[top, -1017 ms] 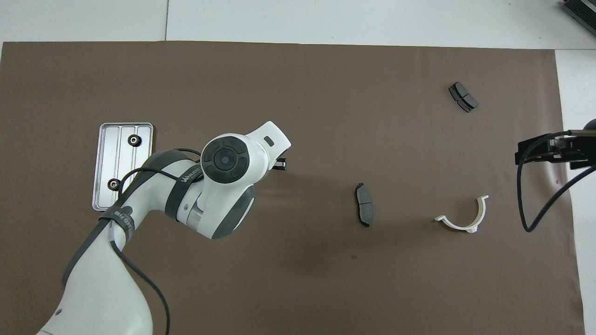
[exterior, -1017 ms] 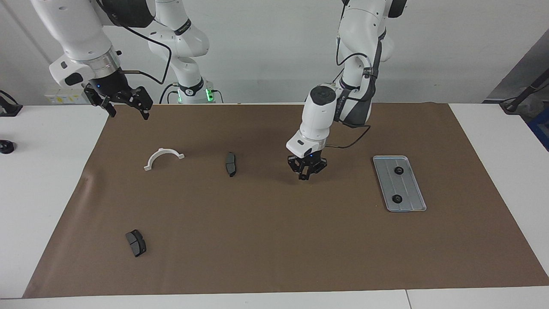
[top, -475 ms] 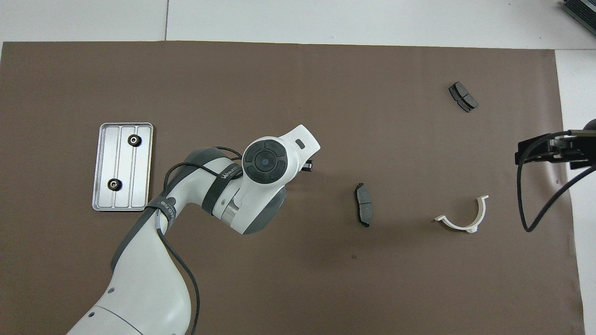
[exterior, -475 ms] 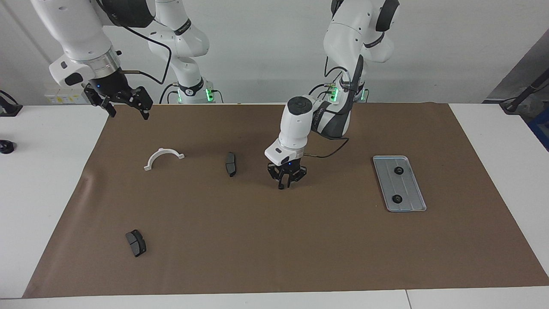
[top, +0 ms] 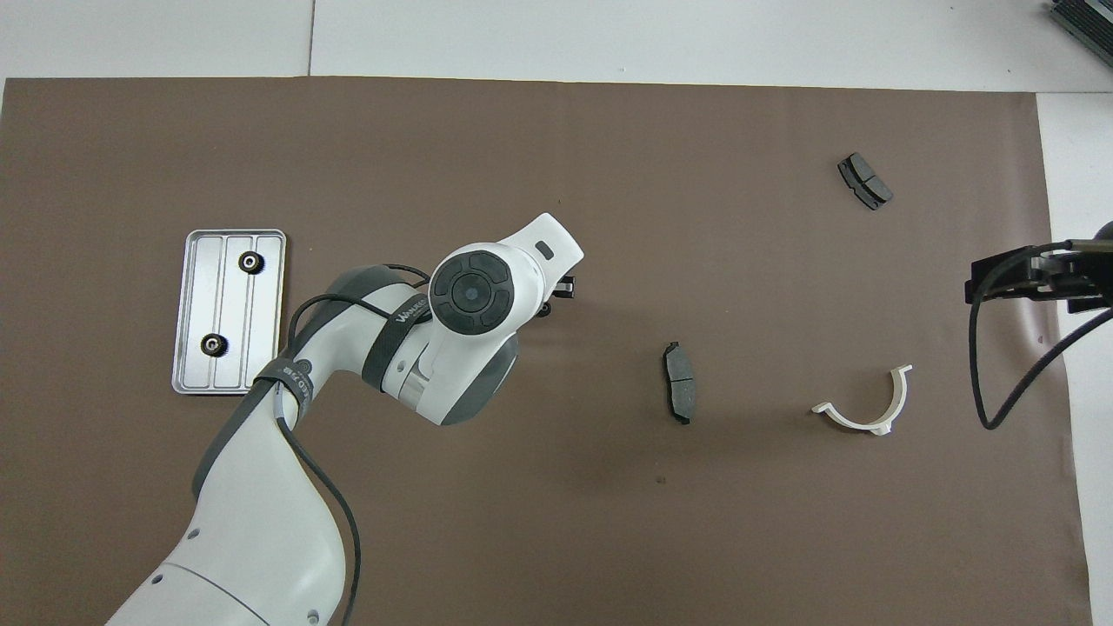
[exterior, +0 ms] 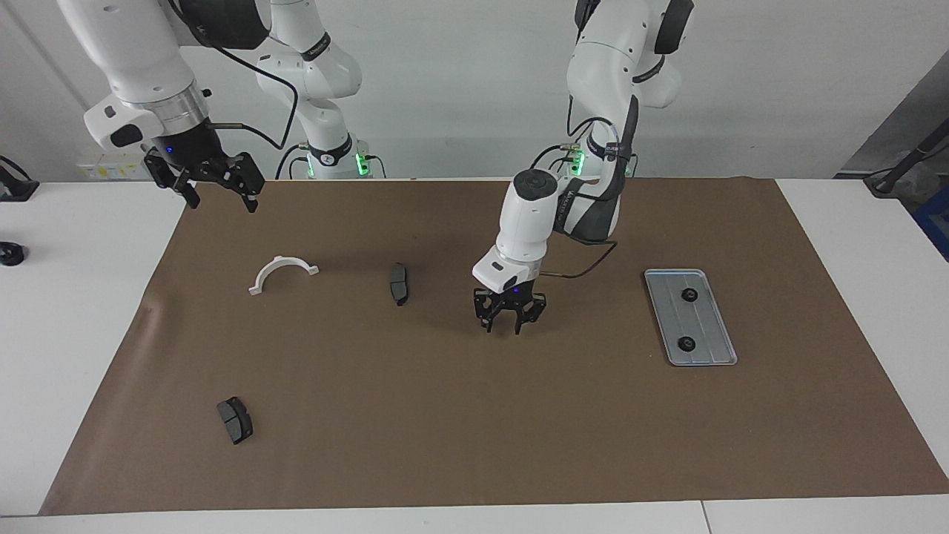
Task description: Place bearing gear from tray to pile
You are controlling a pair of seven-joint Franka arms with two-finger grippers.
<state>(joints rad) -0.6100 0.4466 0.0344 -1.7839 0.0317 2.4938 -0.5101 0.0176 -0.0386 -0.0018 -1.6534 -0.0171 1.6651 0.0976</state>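
Observation:
The silver-grey tray lies on the brown mat toward the left arm's end. Two small black bearing gears rest in it and show in the overhead view too. My left gripper hangs low over the bare mat between the tray and a dark brake pad. Its fingers stand apart and I see nothing between them. The pile's white half-ring bracket and second brake pad lie toward the right arm's end.
My right gripper waits open in the air over the mat's edge at the right arm's end. The brown mat covers most of the white table. A small black object sits on the bare table at the right arm's end.
My left gripper moved from near the tray toward the brake pad, then drew back a little and turned. Its fingers were together before and now stand apart. The right arm has barely moved.

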